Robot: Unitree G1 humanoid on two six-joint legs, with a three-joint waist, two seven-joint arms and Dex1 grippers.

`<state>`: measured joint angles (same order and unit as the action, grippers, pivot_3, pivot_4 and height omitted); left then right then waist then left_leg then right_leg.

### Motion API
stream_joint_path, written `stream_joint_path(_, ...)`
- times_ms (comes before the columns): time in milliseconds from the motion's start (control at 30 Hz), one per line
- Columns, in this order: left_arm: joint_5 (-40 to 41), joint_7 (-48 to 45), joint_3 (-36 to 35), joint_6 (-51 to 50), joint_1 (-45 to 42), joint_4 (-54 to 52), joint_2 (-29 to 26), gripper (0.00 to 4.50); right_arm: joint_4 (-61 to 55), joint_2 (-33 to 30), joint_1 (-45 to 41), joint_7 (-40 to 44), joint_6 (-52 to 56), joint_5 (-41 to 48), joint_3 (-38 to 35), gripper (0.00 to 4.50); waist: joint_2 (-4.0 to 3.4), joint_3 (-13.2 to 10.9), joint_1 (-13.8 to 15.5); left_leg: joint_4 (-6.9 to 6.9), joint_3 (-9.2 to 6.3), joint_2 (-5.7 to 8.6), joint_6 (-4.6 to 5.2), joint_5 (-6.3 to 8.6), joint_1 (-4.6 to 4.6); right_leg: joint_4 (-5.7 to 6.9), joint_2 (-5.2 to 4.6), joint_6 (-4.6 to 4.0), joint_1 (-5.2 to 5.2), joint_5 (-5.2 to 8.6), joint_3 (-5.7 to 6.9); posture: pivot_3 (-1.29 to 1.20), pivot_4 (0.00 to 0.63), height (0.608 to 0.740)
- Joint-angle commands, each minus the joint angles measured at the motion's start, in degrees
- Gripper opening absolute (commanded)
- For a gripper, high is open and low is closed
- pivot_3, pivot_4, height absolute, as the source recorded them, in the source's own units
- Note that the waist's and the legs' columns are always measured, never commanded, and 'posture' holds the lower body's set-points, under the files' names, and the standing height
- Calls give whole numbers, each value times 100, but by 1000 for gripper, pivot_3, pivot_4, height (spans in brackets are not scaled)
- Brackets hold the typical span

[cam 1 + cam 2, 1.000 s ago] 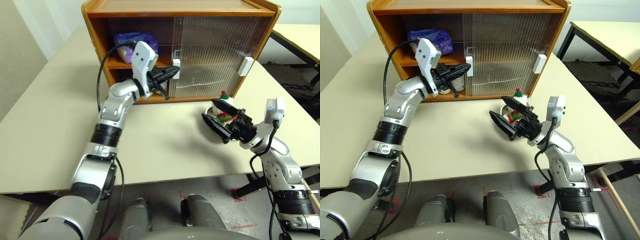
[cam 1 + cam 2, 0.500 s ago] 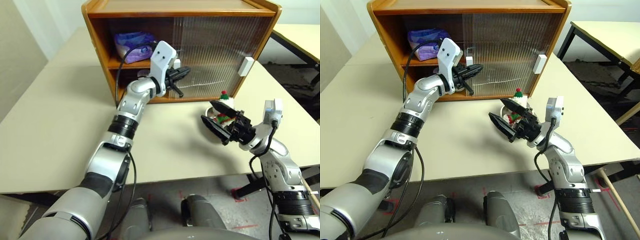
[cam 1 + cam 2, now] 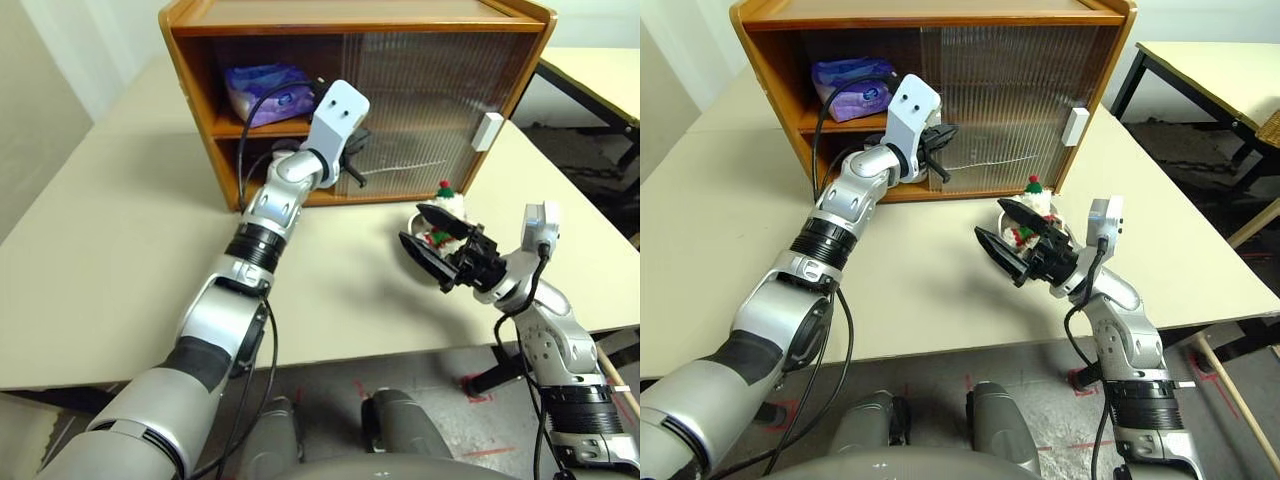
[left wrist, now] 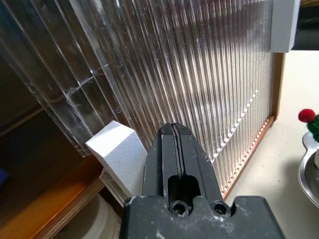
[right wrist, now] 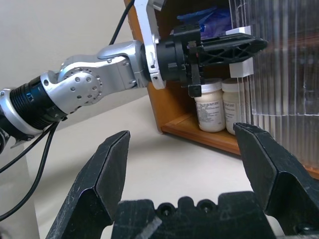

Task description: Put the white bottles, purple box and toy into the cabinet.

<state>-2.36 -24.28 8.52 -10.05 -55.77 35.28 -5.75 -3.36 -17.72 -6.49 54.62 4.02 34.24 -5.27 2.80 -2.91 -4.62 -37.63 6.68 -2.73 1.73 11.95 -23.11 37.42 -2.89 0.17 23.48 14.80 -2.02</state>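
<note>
Toy (image 3: 447, 215) sits in its dish (image 3: 425, 255) on the table, just beyond your right gripper (image 3: 432, 247), whose fingers are spread wide. Your left gripper (image 4: 175, 149), fingers pressed together, rests at the door's white handle (image 4: 115, 149). Push that handle sideways steadily. Bottles (image 5: 219, 103) and purple box (image 3: 262, 90) are already in the cabinet (image 3: 350, 15); the ribbed door (image 3: 430, 90) blocks the toy's way in.

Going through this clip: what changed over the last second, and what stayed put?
The left gripper, shut and empty, swung from the cabinet's open side toward the ribbed sliding door, ending beside its white handle. Nothing was taken or released. The right gripper stayed open by the toy; the purple box and white bottles remained inside.
</note>
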Motion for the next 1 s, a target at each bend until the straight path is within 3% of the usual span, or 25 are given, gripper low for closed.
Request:
stream_joint_path(33, -98, 208, -103, -351, 217, -364, -187, 21, -23, -9, 15, 39, -67, -18, 5, 4500, 0, 0, -48, 0, -1, 0, 0, 0, 0, 1, 0, -1, 0, -1, 0, -54, 0, 740)
stream_joint_path(433, -31, 338, -275, -1028, 717, -1245, -572, 21, 149, -7, -116, 144, -56, -33, 18, 4500, -6, 3, -75, 33, -7, 8, -1, 0, 53, 2, 8, -13, -22, -8, -15, -18, 0, 740)
stream_joint_path(1000, -26, 524, -680, -1185, 1162, -1565, -1274, 21, 354, -21, -237, 344, -63, -52, 25, 4500, -10, -7, -53, 61, -47, 11, -3, 2, 81, -7, 17, -80, -22, -34, 2, 28, 0, 740)
